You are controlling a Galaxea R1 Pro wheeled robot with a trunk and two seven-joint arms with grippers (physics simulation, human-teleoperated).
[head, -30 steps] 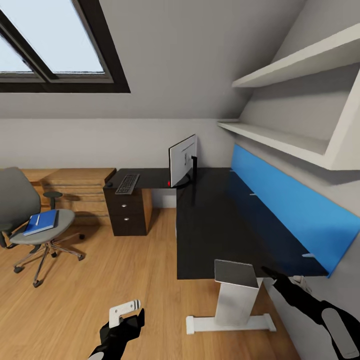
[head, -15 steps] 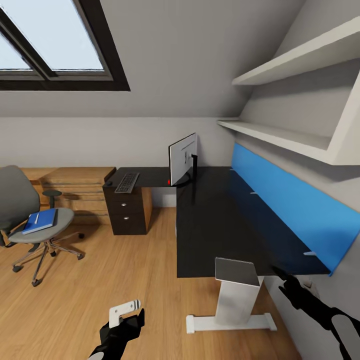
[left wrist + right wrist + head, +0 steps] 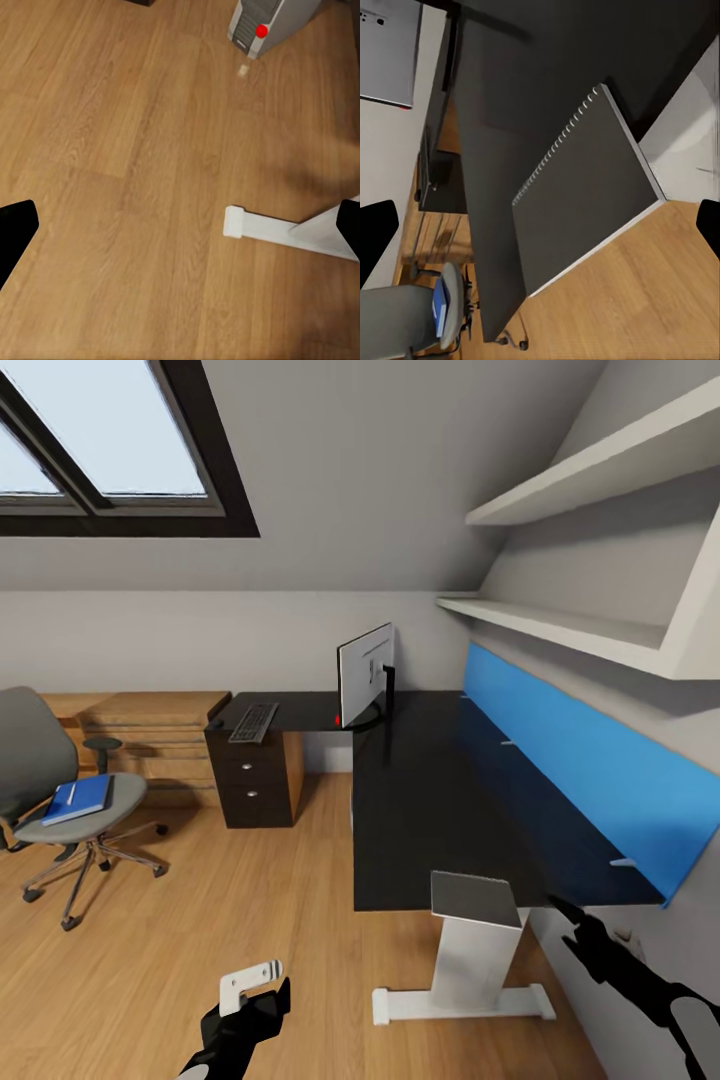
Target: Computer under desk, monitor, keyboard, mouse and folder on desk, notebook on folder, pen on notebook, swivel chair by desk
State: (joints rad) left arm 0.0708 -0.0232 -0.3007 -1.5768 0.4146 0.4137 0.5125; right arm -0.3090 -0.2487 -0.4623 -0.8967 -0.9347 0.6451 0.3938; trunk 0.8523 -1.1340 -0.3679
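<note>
An attic bedroom with a wood floor (image 3: 250,920) and a skylight (image 3: 100,440). The right end effector (image 3: 575,920) hangs low just off the near corner of the black bench (image 3: 430,810), fingers spread and released, beside the dark grey notebook (image 3: 473,900) overhanging that near edge; the right wrist view shows its spiral binding. The left end effector (image 3: 250,985) hovers over the floor, released; its wrist view shows the computer (image 3: 264,22) standing on the floor. Farther out, the monitor (image 3: 366,678) stands at the bench's inner corner, the keyboard (image 3: 254,722) on the far wing above the drawers. The blue folder (image 3: 80,798) with the pen (image 3: 72,795) lies on the swivel chair (image 3: 60,790), well apart from the bench.
</note>
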